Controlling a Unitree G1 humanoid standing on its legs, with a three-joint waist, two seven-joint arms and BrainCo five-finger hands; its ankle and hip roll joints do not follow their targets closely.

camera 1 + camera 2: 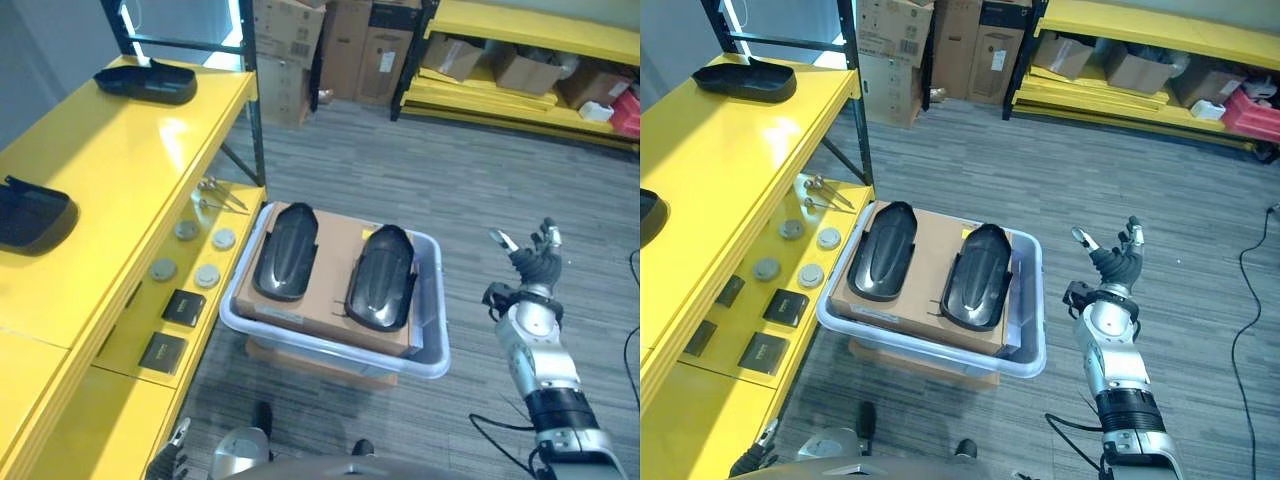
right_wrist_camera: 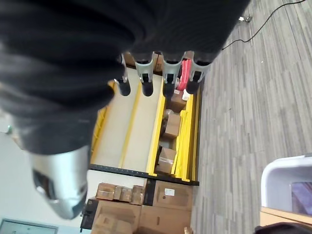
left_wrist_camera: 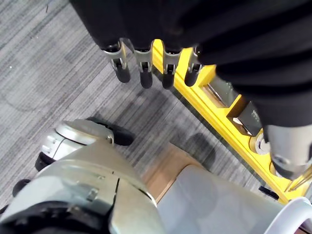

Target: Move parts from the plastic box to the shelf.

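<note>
Inside plastic box (image 1: 430,300) | cardboard (image 1: 335,262) | two black parts (image 1: 286,250)

Two black moulded parts (image 1: 287,251) (image 1: 381,277) lie side by side on one cardboard sheet (image 1: 335,262) inside one clear plastic box (image 1: 432,330). Two further black parts (image 1: 146,81) (image 1: 30,214) rest on the top yellow shelf (image 1: 110,170), at 11 and 9 o'clock. Lower shelf level: four round discs (image 1: 186,230) (image 1: 223,239) (image 1: 162,269) (image 1: 207,275) and four flat black squares (image 1: 184,307) (image 1: 162,352).
</note>
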